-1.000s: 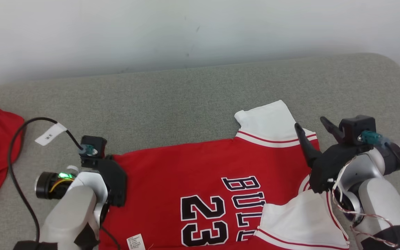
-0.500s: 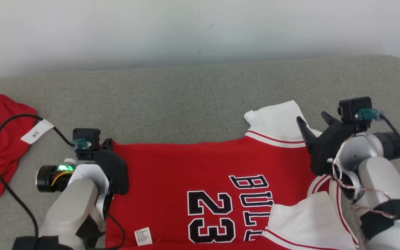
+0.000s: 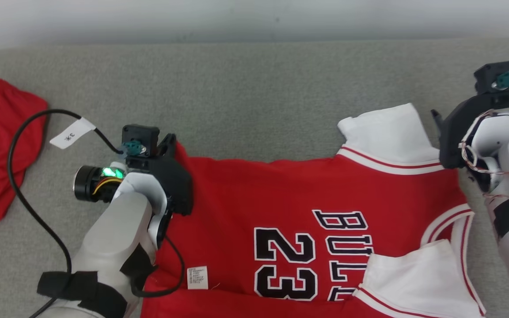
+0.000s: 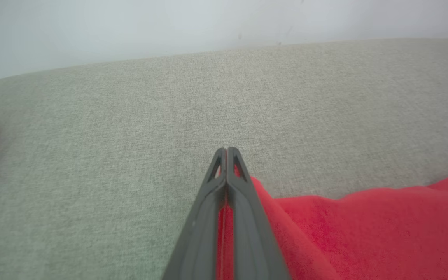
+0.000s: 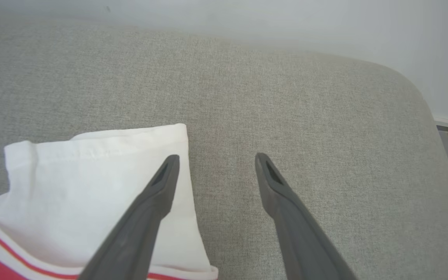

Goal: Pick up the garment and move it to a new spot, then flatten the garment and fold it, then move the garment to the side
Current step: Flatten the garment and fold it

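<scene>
on the grey cushion (image 3: 254, 88) the red jersey (image 3: 316, 198) lies spread with its number and lettering up, its far edge running between the two arms. the left gripper (image 4: 226, 155) is clamped on the jersey's far left corner, with red cloth pinched between its closed fingers. the right gripper (image 5: 217, 157) stands wide apart and holds nothing. one of its fingers is over the edge of the far white sleeve (image 5: 91, 186), the other over bare cushion.

the step in hand looks like flattening. to do it well, the right fingers should probably straddle that sleeve's edge, go low and close on the cloth. both arms should then draw apart evenly, so the far edge goes taut without skewing the body. the near white sleeve (image 3: 413, 282) lies over the lettering and likely needs opening out too. a second red cloth (image 3: 2, 145) lies well apart at the left.
</scene>
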Controlling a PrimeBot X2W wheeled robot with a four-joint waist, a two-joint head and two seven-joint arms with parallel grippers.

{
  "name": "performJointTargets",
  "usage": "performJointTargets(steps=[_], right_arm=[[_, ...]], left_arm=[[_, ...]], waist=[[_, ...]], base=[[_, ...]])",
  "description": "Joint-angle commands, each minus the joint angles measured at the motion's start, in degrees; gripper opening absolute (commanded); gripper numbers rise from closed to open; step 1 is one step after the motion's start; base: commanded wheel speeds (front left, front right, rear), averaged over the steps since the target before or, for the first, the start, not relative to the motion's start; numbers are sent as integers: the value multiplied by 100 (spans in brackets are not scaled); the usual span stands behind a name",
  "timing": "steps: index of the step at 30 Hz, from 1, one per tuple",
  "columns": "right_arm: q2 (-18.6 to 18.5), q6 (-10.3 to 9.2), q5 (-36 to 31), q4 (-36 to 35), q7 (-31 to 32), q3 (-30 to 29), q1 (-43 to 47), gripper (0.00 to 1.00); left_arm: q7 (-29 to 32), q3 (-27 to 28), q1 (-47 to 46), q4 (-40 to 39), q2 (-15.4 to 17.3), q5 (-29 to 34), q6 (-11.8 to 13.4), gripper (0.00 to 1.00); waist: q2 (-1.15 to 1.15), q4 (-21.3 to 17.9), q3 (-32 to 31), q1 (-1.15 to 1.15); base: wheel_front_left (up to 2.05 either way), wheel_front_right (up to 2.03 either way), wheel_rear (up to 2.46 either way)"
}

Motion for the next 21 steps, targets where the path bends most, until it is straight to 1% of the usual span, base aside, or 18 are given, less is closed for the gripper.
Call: performJointTargets(steps=[1, 5, 12, 13, 14, 15, 16, 17, 21], right_arm=[[-61, -10, -38, 127, -10, -32, -122, 100], [-135, -10, -57, 414, -89, -90, -403, 100], [-116, -10, 120, 810, -87, 20, -661, 100], [-114, -10, 130, 868, -51, 39, -678, 92], [-115, -10, 148, 927, -25, 62, -682, 60], [-104, -10, 184, 988, -2, 90, -667, 45], [-96, -10, 210, 1043, 28, 106, -642, 27], [-99, -10, 232, 1114, 35, 153, -630, 0], [-197, -11, 268, 1103, -141, 198, -670, 0]], left_arm=[[-57, -23, -117, -42, -38, 49, -19, 0], [-118, -83, -258, -133, -76, 63, -23, 0], [-100, -136, -318, -174, -125, -4, -1, 0], [-98, -141, -312, -168, -125, -9, -1, 0], [-97, -146, -306, -161, -123, -15, -4, 0], [-101, -151, -297, -155, -124, -25, -11, 0], [-104, -156, -288, -146, -120, -24, -17, 0], [-104, -169, -259, -124, -112, -35, -16, 0], [-107, -174, -242, -116, -107, -66, -27, 0]], waist=[[0, 271, 306, -1], [0, 396, 528, -1], [0, 536, 741, -1], [0, 546, 747, -1], [0, 556, 752, -1], [0, 565, 750, -1], [0, 571, 743, -1], [0, 574, 712, -1], [0, 561, 648, -1]], base=[[0, 0, 0], [0, 0, 0], [0, 0, 0], [0, 0, 0], [0, 0, 0], [0, 0, 0], [0, 0, 0], [0, 0, 0], [0, 0, 0]])
